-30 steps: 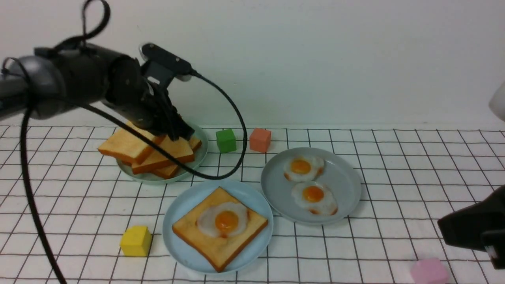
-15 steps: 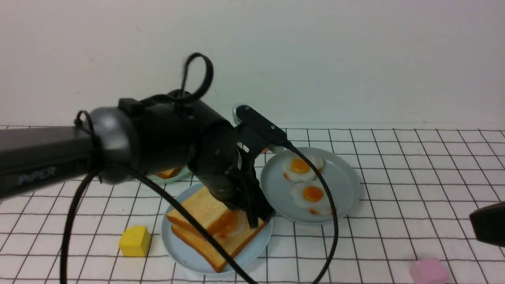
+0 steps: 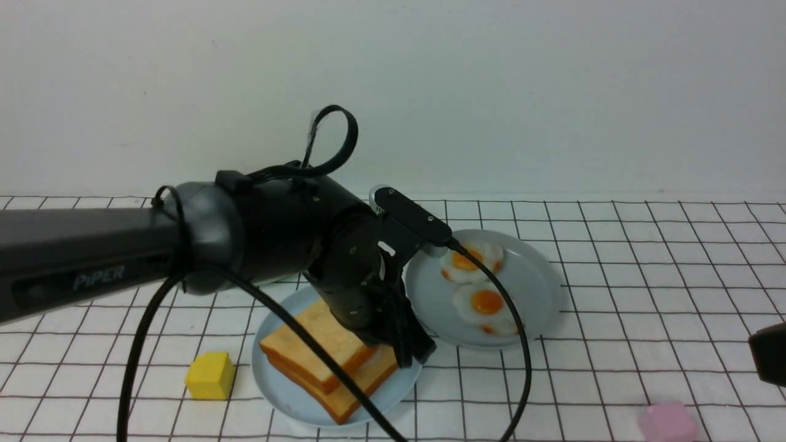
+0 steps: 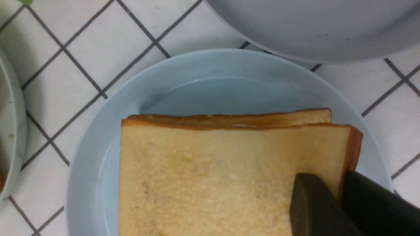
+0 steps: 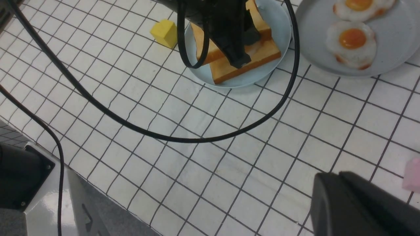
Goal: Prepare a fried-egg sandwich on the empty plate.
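One sandwich (image 3: 310, 347) corner lies within left pincer (image 3: 420, 357).

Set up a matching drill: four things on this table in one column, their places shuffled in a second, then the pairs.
1. yellow cube
2. pink cube
3. eggs
4. sandwich

A. on the blue plate
B. on the grey plate
C. just left of the blue plate
D. far right, nearest the robot

Pairs: 1-C, 2-D, 3-B, 4-A
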You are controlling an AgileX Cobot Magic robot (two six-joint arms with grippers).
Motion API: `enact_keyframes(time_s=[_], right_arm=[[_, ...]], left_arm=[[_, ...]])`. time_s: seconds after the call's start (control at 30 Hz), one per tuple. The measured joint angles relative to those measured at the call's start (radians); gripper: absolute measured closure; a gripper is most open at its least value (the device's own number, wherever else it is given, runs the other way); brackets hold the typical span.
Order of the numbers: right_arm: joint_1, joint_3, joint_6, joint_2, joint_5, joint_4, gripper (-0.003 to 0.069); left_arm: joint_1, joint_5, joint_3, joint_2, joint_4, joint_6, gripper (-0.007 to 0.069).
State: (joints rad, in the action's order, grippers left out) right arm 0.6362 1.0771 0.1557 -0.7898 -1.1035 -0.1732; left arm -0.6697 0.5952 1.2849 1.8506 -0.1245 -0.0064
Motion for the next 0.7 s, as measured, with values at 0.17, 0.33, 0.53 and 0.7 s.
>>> enact_keyframes(time_s=[0.17,0.33,0.53,0.7], right_arm=[[0.000,0.000,0.000,0.000,-0.005,0.000,0.0610],[0.000,0.000,0.000,0.000,-0.025,0.000,0.0610],[0.000,0.000,0.000,0.000,-0.061,0.024,0.0606],[0.000,0.000,0.010,0.007,-0.132,0.057,0.0606]], left_arm=[[0.000,0.001,0.000,0.000,0.007,-0.030,0.0312],[0.000,0.009,0.000,-0.011,0.009,-0.074,0.0201],[0.000,0.080,-0.001,-0.204,0.098,-0.079,0.0292],[0.000,0.006,-0.083,-0.536,0.192,-0.060,0.0550]])
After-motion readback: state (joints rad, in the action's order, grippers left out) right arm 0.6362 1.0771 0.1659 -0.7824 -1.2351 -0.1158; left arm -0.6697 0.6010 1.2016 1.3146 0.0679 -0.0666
